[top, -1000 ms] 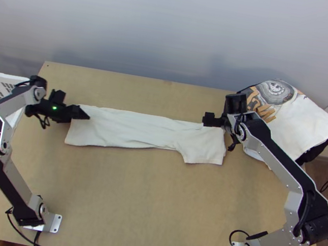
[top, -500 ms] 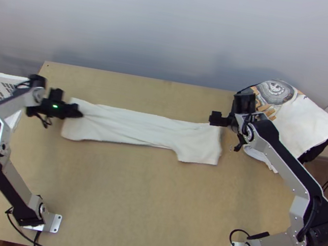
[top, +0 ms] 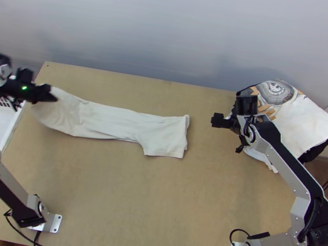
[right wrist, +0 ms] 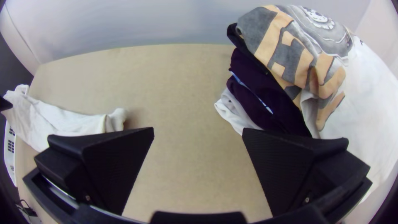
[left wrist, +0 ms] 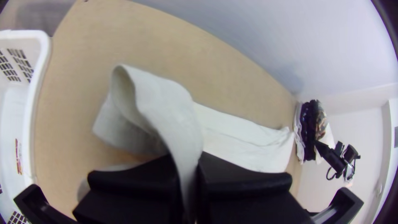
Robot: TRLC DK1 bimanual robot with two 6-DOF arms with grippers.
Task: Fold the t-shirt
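At the table's back left my left gripper (top: pixel 52 96) is shut on the hem end of the white t-shirt (top: pixel 114 122), which lies as a long narrow folded strip, its left end lifted. In the left wrist view the cloth (left wrist: pixel 166 103) rises in a curled fold between the pressed-together fingers of the left gripper (left wrist: pixel 190 178). Right of the strip, apart from it, is my right gripper (top: pixel 217 120). In the right wrist view the right gripper (right wrist: pixel 198 137) stands open with bare table between its fingers, and the t-shirt (right wrist: pixel 62 120) lies off to one side.
A pile of clothes (top: pixel 298 124) sits at the table's back right, beside the right arm, with a printed white garment on top. A white laundry basket (top: pixel 6 128) stands along the left edge. Bare tabletop (top: pixel 151 201) spreads in front of the strip.
My left gripper has moved left, dragging the whole t-shirt strip with it. The right gripper moved slightly to the right, and the shirt's right end has slid away from it.
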